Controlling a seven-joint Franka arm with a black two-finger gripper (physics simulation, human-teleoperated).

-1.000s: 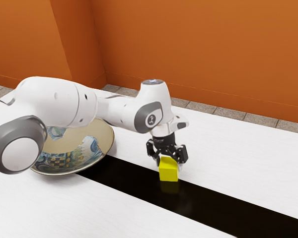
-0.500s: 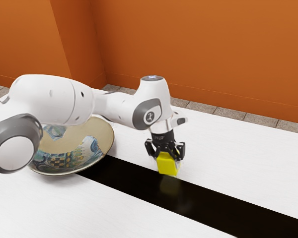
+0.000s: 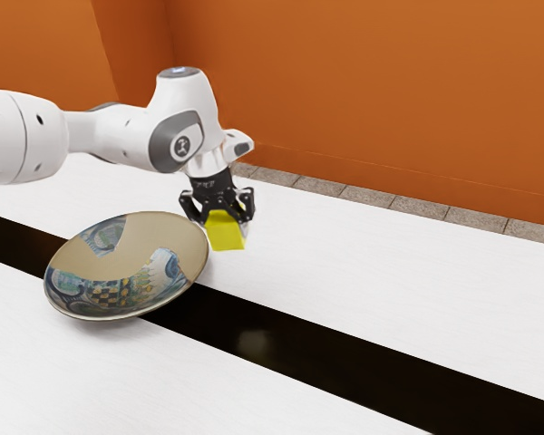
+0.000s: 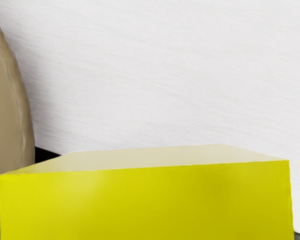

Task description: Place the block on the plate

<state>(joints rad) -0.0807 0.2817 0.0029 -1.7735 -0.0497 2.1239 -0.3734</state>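
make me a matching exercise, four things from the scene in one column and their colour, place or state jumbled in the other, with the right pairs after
Column one
1. block
2. plate
3. strip
4. wall

Column two
A. black, running along the white table
B. orange, rising behind the table
C. yellow, held in the gripper above the table
D. tan with a blue patterned part, lying across the strip

Right pairs
1-C
2-D
3-A
4-B
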